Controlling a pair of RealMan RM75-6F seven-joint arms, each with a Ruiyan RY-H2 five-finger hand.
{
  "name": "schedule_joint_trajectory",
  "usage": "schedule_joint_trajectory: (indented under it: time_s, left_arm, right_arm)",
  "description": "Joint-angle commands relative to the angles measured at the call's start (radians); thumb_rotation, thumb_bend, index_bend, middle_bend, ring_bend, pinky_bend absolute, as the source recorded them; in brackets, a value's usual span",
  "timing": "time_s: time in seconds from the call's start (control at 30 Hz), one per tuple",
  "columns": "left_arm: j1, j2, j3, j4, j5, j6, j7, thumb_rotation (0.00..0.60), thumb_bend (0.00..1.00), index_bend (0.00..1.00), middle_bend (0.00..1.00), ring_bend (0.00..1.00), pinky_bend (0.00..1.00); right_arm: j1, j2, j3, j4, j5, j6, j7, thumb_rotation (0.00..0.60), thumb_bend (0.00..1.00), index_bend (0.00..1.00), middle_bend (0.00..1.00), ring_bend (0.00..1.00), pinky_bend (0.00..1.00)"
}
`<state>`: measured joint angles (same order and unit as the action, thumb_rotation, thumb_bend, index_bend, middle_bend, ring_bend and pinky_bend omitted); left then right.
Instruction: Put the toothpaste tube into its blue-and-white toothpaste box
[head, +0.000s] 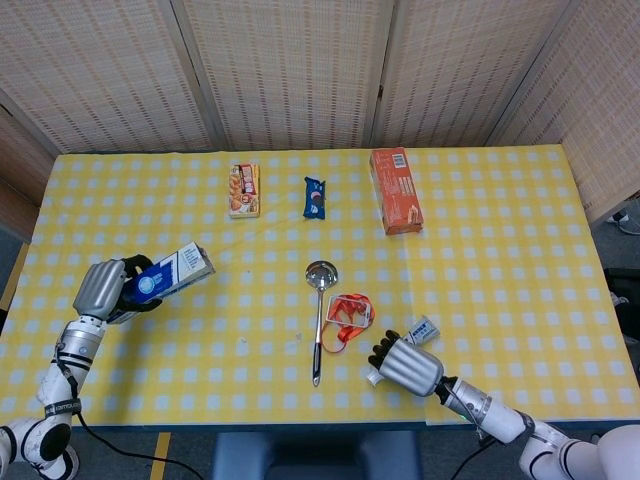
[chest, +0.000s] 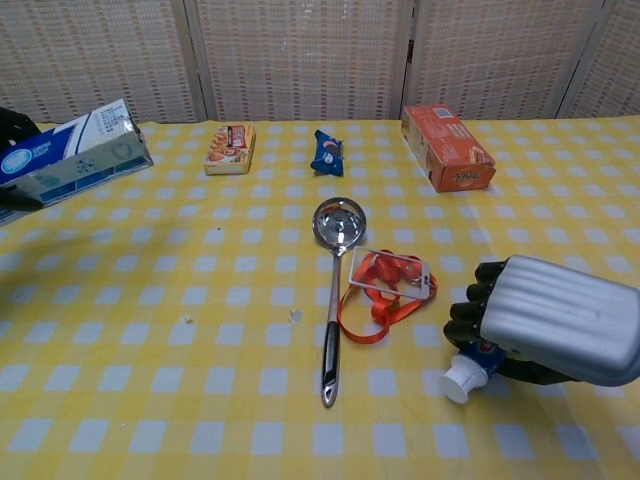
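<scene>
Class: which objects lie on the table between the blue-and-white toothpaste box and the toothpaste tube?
In the head view, a steel ladle and an orange-ribboned card lie between the blue-and-white toothpaste box and the toothpaste tube.
</scene>
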<state>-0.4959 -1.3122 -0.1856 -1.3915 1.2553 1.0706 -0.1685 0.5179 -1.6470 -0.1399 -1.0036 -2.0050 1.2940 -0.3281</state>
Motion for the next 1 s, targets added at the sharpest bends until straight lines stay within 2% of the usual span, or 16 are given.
schedule_joint_trajectory:
  time_s: [0.03,0.2,0.3,0.43,0.53,0.63,0.67,0.73,1.0]
  left_arm:
    - [0.001,0.002,-0.001,-0.003,0.0,0.003,-0.001,0.6,0.16,0.52,0.73,0.52,0.46]
    - [0.003,0.007,-0.001,-0.014,0.002,0.007,0.004,0.6,0.16,0.53,0.72,0.52,0.46]
    - [0.003,0.009,-0.001,-0.024,0.003,0.01,0.011,0.6,0.16,0.53,0.72,0.52,0.46]
    - [-0.001,0.014,-0.002,-0.046,0.011,0.012,0.017,0.6,0.16,0.53,0.72,0.52,0.46]
    - [-0.003,0.018,-0.003,-0.07,0.017,0.015,0.019,0.6,0.16,0.53,0.72,0.52,0.46]
    - [-0.004,0.021,-0.004,-0.085,0.022,0.019,0.021,0.6,0.16,0.53,0.72,0.52,0.46]
    - [-0.004,0.025,-0.004,-0.113,0.034,0.025,0.013,0.6,0.16,0.53,0.72,0.52,0.46]
    - [-0.002,0.035,-0.003,-0.146,0.038,0.027,0.007,0.6,0.16,0.53,0.72,0.52,0.46]
    - [0.009,0.072,0.001,-0.274,0.05,0.019,-0.071,0.6,0.16,0.54,0.72,0.52,0.47]
  right_arm:
    - [-0.006,-0.029,0.007,0.054,-0.016,0.074,0.021,0.6,0.42,0.72,0.68,0.63,0.55]
    - [-0.008,-0.012,0.024,0.077,-0.015,0.183,0.096,0.6,0.43,0.79,0.73,0.67,0.6]
    - [-0.015,0.02,0.045,0.046,0.013,0.242,0.174,0.6,0.42,0.8,0.74,0.68,0.61]
    - [-0.026,0.09,0.081,-0.079,0.091,0.275,0.321,0.6,0.42,0.82,0.75,0.69,0.63]
    - [-0.018,0.158,0.106,-0.196,0.133,0.27,0.396,0.6,0.42,0.83,0.76,0.7,0.64]
    - [-0.015,0.191,0.123,-0.266,0.156,0.273,0.447,0.6,0.42,0.85,0.78,0.71,0.65]
    - [-0.015,0.212,0.152,-0.348,0.196,0.296,0.562,0.6,0.42,0.85,0.78,0.71,0.65]
    - [-0.007,0.239,0.175,-0.42,0.236,0.291,0.689,0.6,0.42,0.86,0.78,0.72,0.66]
    - [0.034,0.252,0.277,-0.572,0.41,0.218,1.239,0.6,0.42,0.86,0.79,0.72,0.67]
